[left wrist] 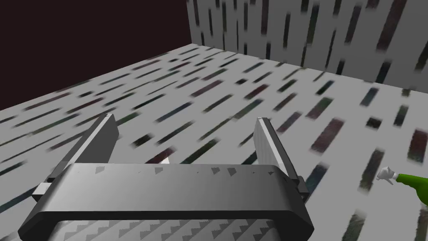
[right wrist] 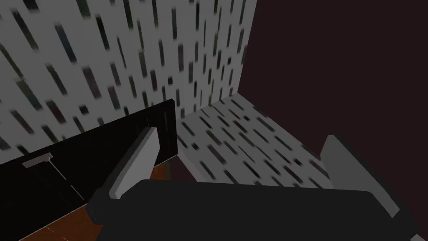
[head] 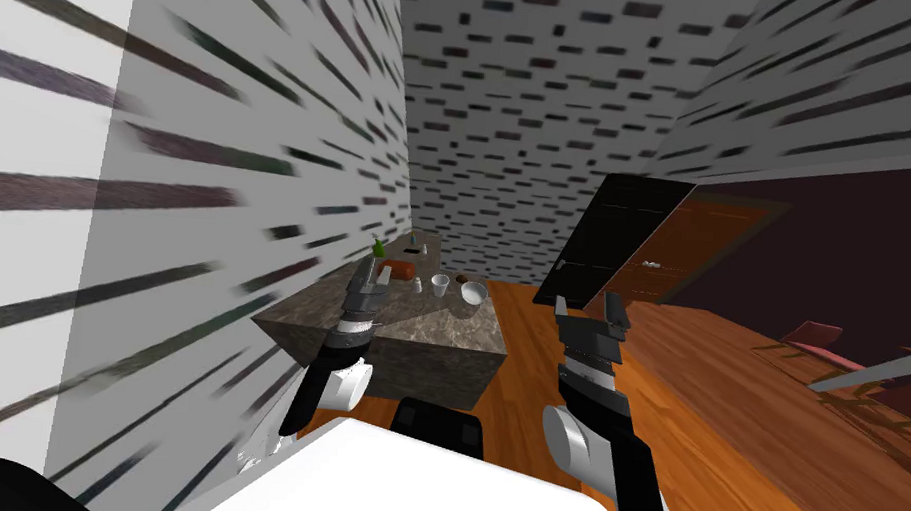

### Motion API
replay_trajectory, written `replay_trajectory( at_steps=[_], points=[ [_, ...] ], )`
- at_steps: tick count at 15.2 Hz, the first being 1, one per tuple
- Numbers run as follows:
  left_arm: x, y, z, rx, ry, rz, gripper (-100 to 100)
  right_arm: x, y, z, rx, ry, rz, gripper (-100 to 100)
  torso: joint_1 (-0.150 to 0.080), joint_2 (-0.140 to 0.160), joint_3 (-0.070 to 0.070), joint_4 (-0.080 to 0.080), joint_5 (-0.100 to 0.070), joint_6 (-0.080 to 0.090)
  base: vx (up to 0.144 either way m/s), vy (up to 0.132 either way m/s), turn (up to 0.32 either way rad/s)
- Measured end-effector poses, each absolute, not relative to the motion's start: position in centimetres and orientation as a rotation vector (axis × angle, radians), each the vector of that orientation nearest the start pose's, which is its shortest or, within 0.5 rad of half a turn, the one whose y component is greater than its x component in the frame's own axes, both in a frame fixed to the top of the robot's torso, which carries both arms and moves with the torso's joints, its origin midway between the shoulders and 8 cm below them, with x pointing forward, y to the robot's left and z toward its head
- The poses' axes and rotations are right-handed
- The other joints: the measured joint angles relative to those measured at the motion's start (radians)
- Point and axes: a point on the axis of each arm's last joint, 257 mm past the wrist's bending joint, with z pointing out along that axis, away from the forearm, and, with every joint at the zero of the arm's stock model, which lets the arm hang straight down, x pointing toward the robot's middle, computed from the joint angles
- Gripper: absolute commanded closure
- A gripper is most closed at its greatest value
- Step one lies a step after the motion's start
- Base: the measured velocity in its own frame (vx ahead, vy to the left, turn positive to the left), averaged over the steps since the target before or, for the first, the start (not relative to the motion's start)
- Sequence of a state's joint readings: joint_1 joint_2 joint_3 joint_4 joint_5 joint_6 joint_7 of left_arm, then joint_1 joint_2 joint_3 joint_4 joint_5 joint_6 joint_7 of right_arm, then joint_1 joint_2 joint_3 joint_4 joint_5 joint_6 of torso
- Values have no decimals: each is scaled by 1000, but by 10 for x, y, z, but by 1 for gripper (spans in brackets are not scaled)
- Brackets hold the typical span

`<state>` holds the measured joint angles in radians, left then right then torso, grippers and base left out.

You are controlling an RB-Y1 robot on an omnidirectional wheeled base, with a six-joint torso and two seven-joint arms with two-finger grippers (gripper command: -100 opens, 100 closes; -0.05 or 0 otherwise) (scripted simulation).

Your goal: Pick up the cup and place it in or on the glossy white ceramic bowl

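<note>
A small white cup stands on the far part of a grey stone-topped counter, just left of a white bowl. My left gripper hovers open over the counter's left side, nearer to me than the cup and well short of it. Its wrist view shows the open left gripper with nothing between its fingers. My right gripper is raised over the wooden floor to the right of the counter. In its own view the right gripper stands open and empty.
On the counter also sit a green spray bottle, a reddish-brown loaf-like thing, a small white shaker and a brown dish. A patterned wall runs along the left. A dark door stands open ahead right, and a red chair is far right.
</note>
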<state>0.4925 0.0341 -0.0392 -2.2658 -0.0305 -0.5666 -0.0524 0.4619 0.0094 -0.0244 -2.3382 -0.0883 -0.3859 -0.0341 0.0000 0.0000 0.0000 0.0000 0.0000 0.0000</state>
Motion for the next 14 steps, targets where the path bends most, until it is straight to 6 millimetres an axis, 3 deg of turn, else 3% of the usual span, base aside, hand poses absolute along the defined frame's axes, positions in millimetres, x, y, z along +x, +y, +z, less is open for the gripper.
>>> replay_trajectory(
  at_steps=[14],
  points=[
    [390, 289, -34, -680, 911, -1203, -100, 350, -294, 41, 744, 554, 1380, 0, 0, 1, 1, 0, 0, 0, -16, -11, -117]
  ],
)
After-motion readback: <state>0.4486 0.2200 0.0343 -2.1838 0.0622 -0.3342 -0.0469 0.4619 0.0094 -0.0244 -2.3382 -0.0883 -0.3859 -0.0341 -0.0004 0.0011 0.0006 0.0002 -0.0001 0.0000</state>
